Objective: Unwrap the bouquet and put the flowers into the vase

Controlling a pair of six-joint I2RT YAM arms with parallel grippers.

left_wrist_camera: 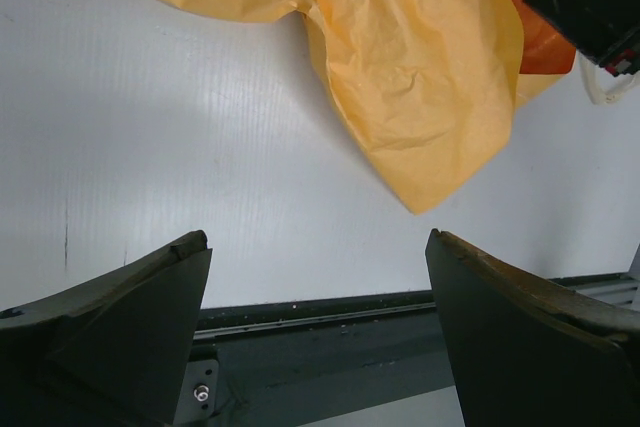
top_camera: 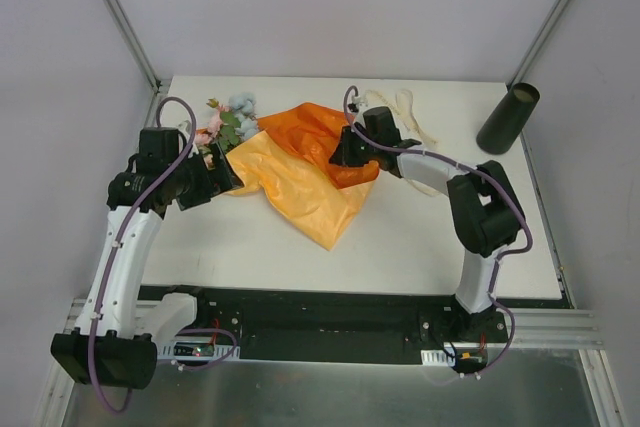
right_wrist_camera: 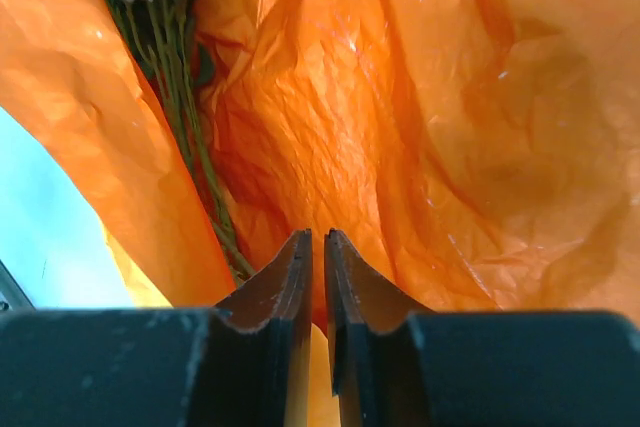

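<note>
The bouquet's orange paper point(top_camera: 305, 172) lies spread open on the white table point(top_camera: 420, 237), and the flowers point(top_camera: 225, 122) poke out at its back left. Green stems point(right_wrist_camera: 185, 117) run along a fold of the paper point(right_wrist_camera: 450, 127). My right gripper point(top_camera: 345, 152) is at the paper's right side. Its jaws point(right_wrist_camera: 317, 235) are closed to a thin slit, pinching a fold of the orange paper. My left gripper point(top_camera: 225, 175) hovers wide open by the paper's left edge, its fingers point(left_wrist_camera: 150, 307) holding nothing above bare table. The dark vase point(top_camera: 508, 117) stands at the back right.
A cream ribbon point(top_camera: 400, 107) lies loose on the table behind my right gripper. Grey walls close in the table on three sides. The black rail point(left_wrist_camera: 330, 322) of the near table edge shows under my left gripper.
</note>
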